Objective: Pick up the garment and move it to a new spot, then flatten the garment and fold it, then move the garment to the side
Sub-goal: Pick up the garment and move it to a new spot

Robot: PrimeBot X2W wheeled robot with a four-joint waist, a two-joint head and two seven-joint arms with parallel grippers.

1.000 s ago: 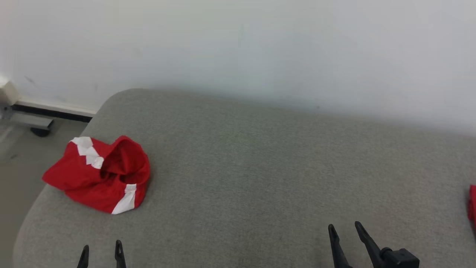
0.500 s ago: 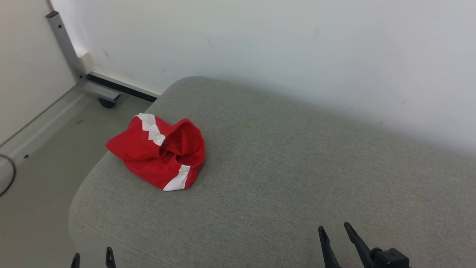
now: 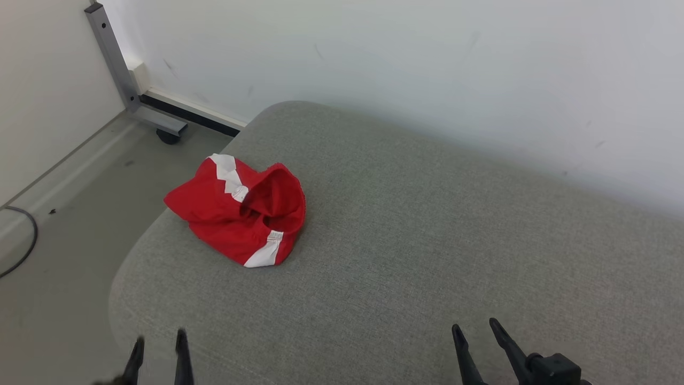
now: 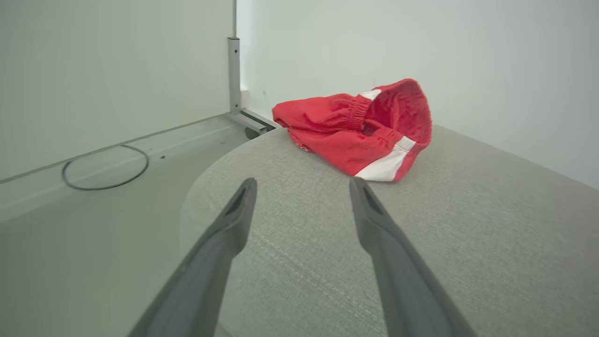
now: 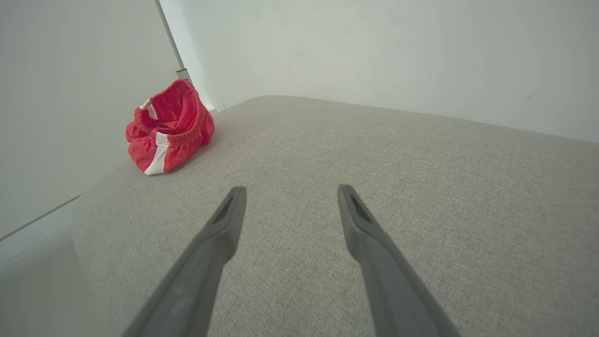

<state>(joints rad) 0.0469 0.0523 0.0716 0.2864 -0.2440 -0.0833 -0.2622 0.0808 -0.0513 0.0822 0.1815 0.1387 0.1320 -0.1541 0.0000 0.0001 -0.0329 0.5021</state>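
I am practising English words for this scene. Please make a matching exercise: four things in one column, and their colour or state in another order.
1. garment
2. left hand
3. cable
4. metal post

A. curved on the floor
B. grey, upright
C. open, empty
D. red and white, crumpled

Pairs: 1-D, 2-C, 3-A, 4-B

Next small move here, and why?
Probably reach the left end effector forward toward the crumpled red fabric garment with white stripes. The end effector is open and empty, short of the garment, which lies bunched near the left edge of the grey table top. The right end effector, also open, sits farther from it.
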